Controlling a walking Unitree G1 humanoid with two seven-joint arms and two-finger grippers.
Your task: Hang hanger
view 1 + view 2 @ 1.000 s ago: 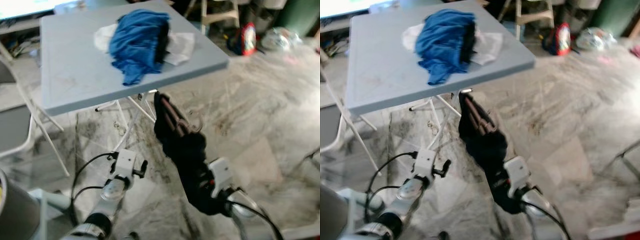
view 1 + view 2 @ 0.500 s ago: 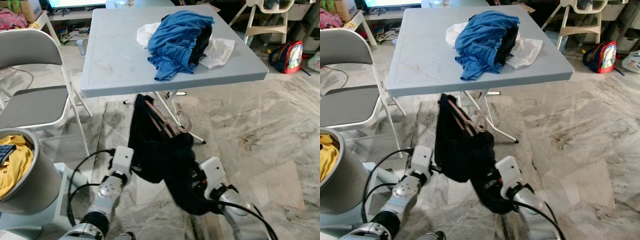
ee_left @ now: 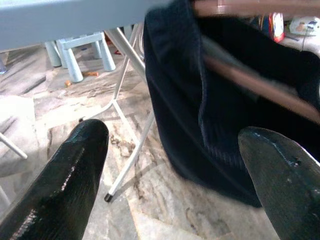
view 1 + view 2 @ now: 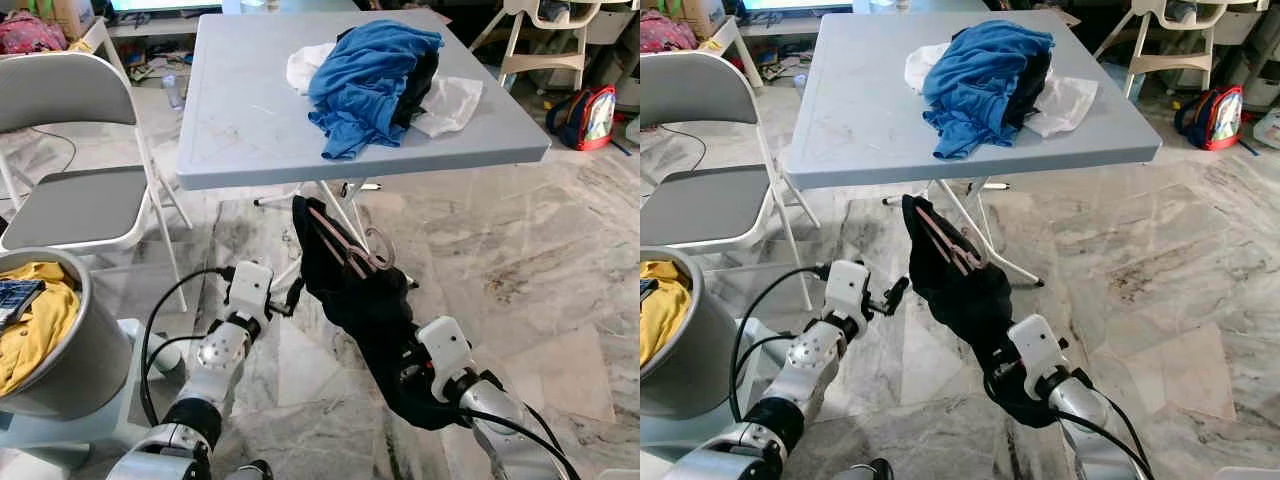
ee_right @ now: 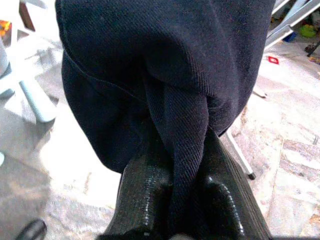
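Right gripper [image 5: 172,200]: fingers pinched tight on a fold of the dark garment [image 4: 370,300], low in front of the robot. Left gripper [image 3: 170,165]: fingers spread wide apart, grasping nothing, just beside the garment's hanging edge. The garment, navy and finely ribbed, is draped over a brown hanger [image 4: 340,245] whose plastic hook [image 4: 380,243] stands clear of the cloth; both are raised in the air below the near edge of the table [image 4: 250,130]. The table is grey-blue and square, on folding white legs, and bears a heap of blue cloth [image 4: 365,80] over white cloth [image 4: 450,100]. Grey folding chair [image 4: 70,150] at the robot's left; a grey bin [image 4: 50,350] with yellow fabric [image 4: 35,320] below it. Floor [image 4: 540,280]: pale veined marble. Red backpack [image 4: 598,115] at far right.
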